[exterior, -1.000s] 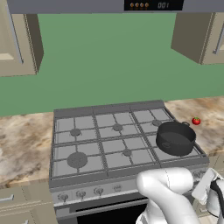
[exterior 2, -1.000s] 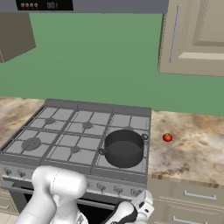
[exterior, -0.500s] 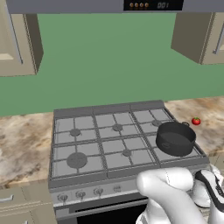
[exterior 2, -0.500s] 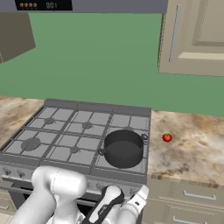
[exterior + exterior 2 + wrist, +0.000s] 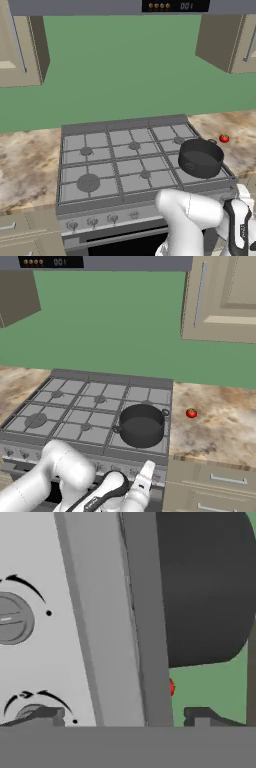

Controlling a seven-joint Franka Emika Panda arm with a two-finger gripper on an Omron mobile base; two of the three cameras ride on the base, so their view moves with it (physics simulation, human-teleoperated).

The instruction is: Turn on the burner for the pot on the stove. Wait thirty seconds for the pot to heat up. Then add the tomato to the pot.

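The dark pot (image 5: 200, 157) (image 5: 141, 425) stands on the front right burner of the grey stove (image 5: 115, 165) (image 5: 85, 406). The red tomato (image 5: 224, 138) (image 5: 191, 413) lies on the marble counter to the right of the stove, apart from the pot. My gripper (image 5: 122, 718) is low in front of the stove's right front corner, open, with nothing between its fingers. In the hand view two round knobs (image 5: 10, 618) show on the front panel, and the lower knob (image 5: 32, 712) sits by one fingertip (image 5: 47, 714). The pot (image 5: 205, 587) and a sliver of tomato (image 5: 171, 687) appear past the stove's edge.
A row of small knobs (image 5: 92, 221) runs along the stove's front panel. Marble counter (image 5: 225, 431) with drawers (image 5: 215, 486) beneath lies right of the stove. Wall cabinets (image 5: 220, 296) hang above, and a hood with a display (image 5: 175, 6) is over the stove.
My hand has shifted and turned a little in front of the stove's right front corner. The pot and the tomato have not moved.
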